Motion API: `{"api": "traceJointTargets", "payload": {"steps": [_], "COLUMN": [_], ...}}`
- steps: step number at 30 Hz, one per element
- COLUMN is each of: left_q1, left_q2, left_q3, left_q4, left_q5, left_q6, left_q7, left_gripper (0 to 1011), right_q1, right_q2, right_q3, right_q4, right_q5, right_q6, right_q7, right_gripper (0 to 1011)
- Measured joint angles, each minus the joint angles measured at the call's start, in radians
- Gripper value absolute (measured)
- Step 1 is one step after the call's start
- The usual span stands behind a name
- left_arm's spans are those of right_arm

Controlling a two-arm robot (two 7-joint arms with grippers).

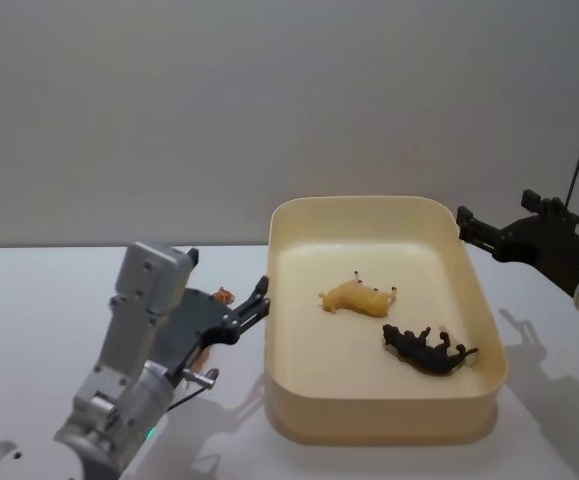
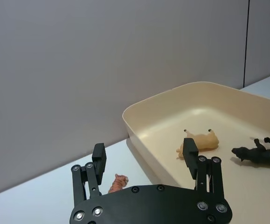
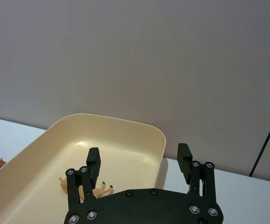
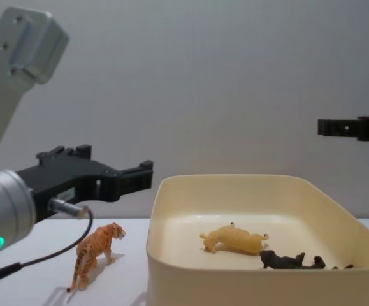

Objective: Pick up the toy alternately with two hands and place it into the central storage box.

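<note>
Left end effector (image 1: 259,303) gapes empty above the tiger (image 4: 95,254); right end effector (image 1: 466,225) likewise, near storage box (image 1: 369,203)

A toy animal (image 1: 357,298) lies in the storage box (image 1: 379,410), another toy animal (image 1: 429,350) at its four o'clock; a toy tiger (image 4: 95,254) stands at the box's nine o'clock.

The counter (image 1: 39,290) was a plain white surface running back to a grey wall. The central storage box (image 1: 379,418), a cream tub with rounded corners, sat flat on it, a little to the robot's right of the middle. An orange striped toy tiger (image 4: 95,252) stood upright on its four legs on the bare counter near the box's left wall, not touching it, head toward the box. Soft shadows lay on the counter along the box's near side.
</note>
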Motion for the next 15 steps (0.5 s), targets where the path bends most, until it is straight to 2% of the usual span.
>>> {"api": "traceJointTargets", "payload": {"steps": [7, 15], "left_q1": [0.021, 0.008], "left_q2": [0.027, 0.032], "left_q3": [-0.017, -0.034], "left_q4": [-0.01, 0.021], "left_q5": [-0.066, -0.122], "left_q6": [0.032, 0.098], "left_q7": [-0.017, -0.073], "left_gripper": [1001, 1001], "right_q1": [-0.003, -0.004], "right_q2": [0.003, 0.004], "right_q3": [0.003, 0.004], "right_q4": [-0.003, -0.005], "right_q5": [0.003, 0.004], "right_q6": [0.0, 0.0], "right_q7": [-0.002, -0.004], "right_gripper": [1001, 1001]}}
